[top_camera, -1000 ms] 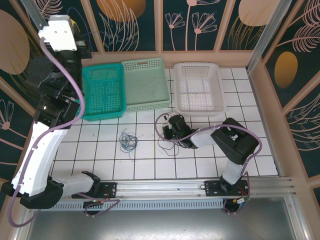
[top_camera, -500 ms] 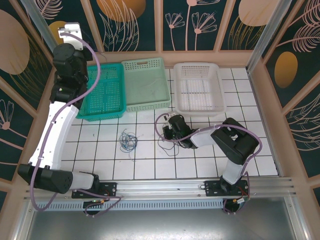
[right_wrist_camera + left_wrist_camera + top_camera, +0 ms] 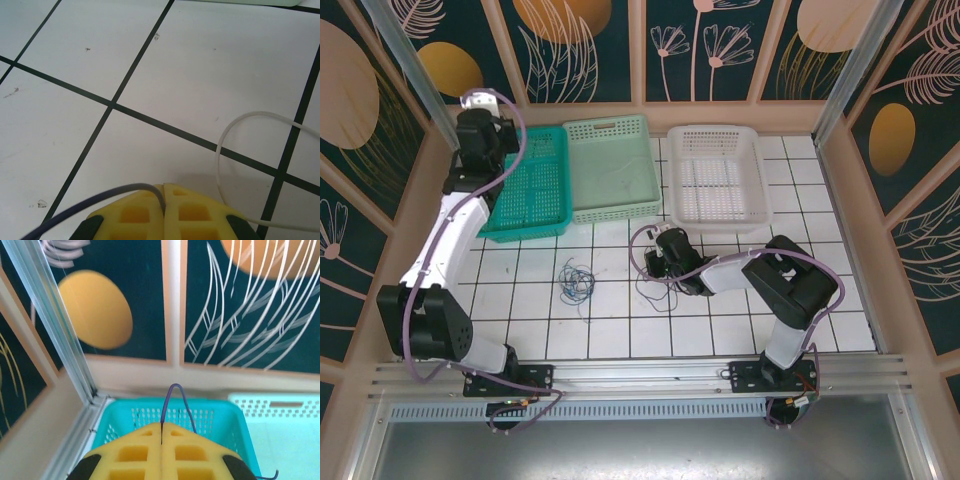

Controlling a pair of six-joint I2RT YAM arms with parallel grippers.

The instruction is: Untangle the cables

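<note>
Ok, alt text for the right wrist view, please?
Yellow jaws of the right gripper are shut on a thin grey cable over a white tiled table. A pale white cable curves across the tiles at right.

counter (image 3: 740, 330): white square tiles, dark grout lines | far side, row left to right: teal perforated plastic basket (image 3: 535, 232), pale green perforated plastic basket (image 3: 615, 213), white perforated plastic basket (image 3: 720, 222), each just beside the next | left of centre: small tangle of thin blue and dark cables (image 3: 576, 283), well apart from the baskets | centre: thin pale grey-white cable (image 3: 218, 155) curving flat over the tiles
</note>
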